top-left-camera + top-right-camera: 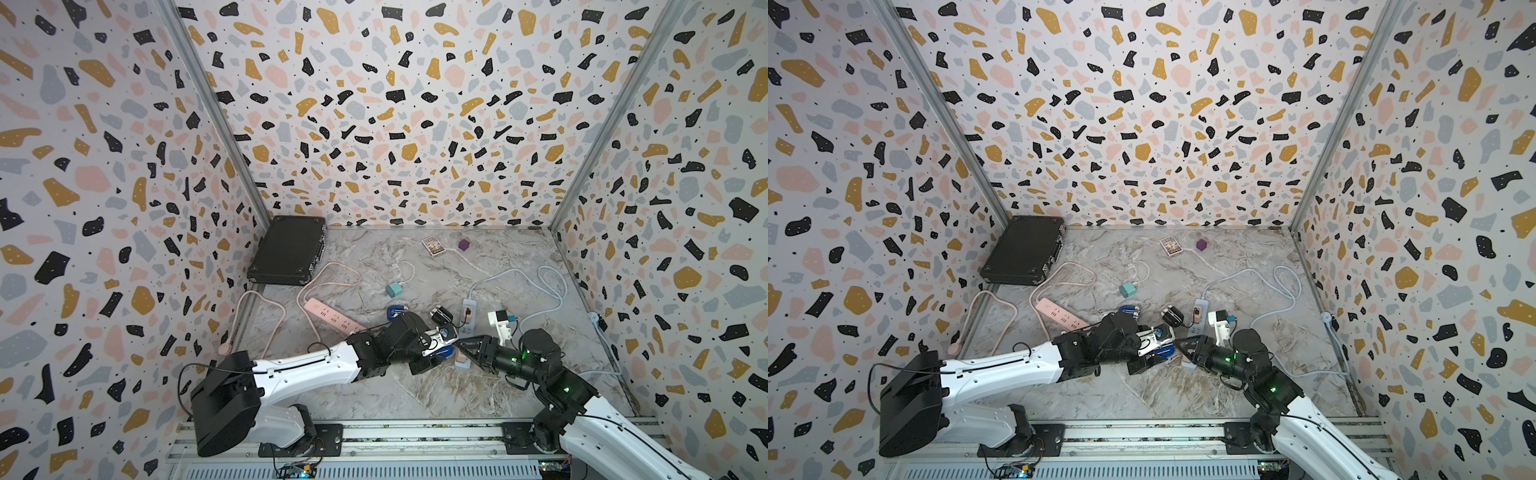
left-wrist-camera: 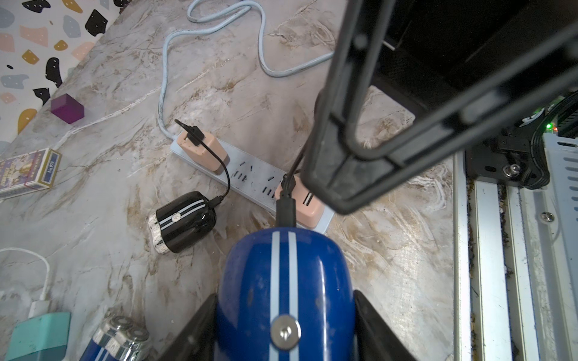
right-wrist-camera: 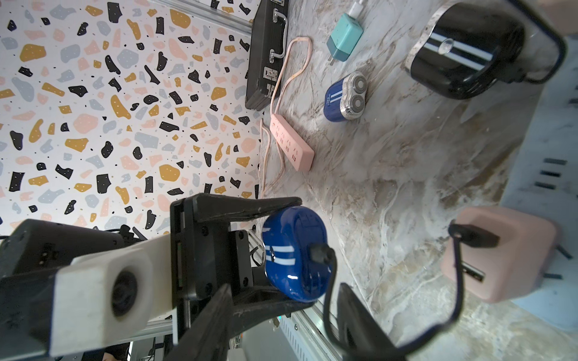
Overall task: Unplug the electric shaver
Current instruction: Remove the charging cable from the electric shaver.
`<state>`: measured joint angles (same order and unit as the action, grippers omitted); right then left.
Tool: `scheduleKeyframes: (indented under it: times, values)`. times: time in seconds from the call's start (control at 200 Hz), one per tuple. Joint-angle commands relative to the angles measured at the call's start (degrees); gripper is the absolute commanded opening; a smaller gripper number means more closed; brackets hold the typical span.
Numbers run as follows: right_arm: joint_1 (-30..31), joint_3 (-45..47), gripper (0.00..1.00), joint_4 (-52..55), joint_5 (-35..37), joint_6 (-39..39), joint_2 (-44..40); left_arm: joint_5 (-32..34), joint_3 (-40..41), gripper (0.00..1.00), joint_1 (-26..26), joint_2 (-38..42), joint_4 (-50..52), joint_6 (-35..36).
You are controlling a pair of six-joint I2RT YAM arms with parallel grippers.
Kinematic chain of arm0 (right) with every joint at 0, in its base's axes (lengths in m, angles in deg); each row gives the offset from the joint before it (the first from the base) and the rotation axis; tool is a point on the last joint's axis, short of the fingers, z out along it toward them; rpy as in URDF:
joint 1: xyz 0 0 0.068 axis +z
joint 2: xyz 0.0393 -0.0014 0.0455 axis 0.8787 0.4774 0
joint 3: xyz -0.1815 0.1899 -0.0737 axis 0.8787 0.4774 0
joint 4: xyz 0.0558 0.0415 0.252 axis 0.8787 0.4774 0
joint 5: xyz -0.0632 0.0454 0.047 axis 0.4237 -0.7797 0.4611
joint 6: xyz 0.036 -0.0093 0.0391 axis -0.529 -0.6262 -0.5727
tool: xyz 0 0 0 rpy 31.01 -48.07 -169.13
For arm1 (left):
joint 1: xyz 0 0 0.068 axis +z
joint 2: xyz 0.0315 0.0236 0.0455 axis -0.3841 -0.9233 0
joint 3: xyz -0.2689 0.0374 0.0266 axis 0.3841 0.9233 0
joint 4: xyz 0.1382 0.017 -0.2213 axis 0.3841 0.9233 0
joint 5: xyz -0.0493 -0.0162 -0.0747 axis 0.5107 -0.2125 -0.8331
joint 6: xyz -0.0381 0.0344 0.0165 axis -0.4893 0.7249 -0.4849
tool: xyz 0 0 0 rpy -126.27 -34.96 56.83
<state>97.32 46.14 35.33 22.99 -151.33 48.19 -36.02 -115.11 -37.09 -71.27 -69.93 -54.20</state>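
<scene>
We see the left tool (image 3: pixel 291 253) clamped on the blue shaver (image 2: pixel 283 281), its 2 fingers (image 3: pixel 250 209) pressing opposite sides of the body. The right tool (image 1: pixel 462 344) faces it tip to tip with its jaws apart at a middling gap, holding nothing. The black cable (image 3: pixel 328 300) drops between its fingers, and we cannot tell whether it touches either one.

That cable is plugged into the end of the blue shaver. It loops across to a pink adapter (image 3: pixel 500 253), which sits in the near end of the light-blue power strip (image 2: pixel 250 175). So the blue shaver is near the front middle of the worktop (image 2: pixel 391 265), just beside that end of the strip.

At the strip's far end a 2nd adapter (image 2: pixel 203 153) feeds a black shaver (image 2: pixel 184 218) lying on the worktop beside the strip. Further out lie another blue shaver (image 3: pixel 344 97), a teal charger (image 3: pixel 344 37) and a pink power strip (image 3: pixel 291 147). In both top views a black case (image 1: pixel 286 249) lies in the far left corner. A card box (image 1: pixel 432 245) and a purple cube (image 1: pixel 464 245) lie near the back wall.
</scene>
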Motion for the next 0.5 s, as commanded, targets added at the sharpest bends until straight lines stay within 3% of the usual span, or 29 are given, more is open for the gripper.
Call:
scheduleKeyframes:
  times: [0.0,0.175,0.4,0.496]
  values:
    - [-0.2,1.4,0.52,-4.5,-0.2,-2.0,0.4,-0.8,-2.7,0.46,0.3,0.8,-1.3,-0.5]
    - [-0.2,2.8,0.44,-9.8,-0.2,-3.3,2.2,-0.9,-2.7,0.46,0.3,1.1,-1.4,-0.5]
    - [-0.2,3.5,0.42,-16.2,-1.6,-4.9,6.0,-1.2,-2.9,0.46,0.3,1.0,-0.9,-0.6]
    - [-0.2,3.5,0.34,-16.8,-1.9,-5.1,6.4,-1.1,-2.9,0.46,0.3,1.3,-0.8,-0.6]
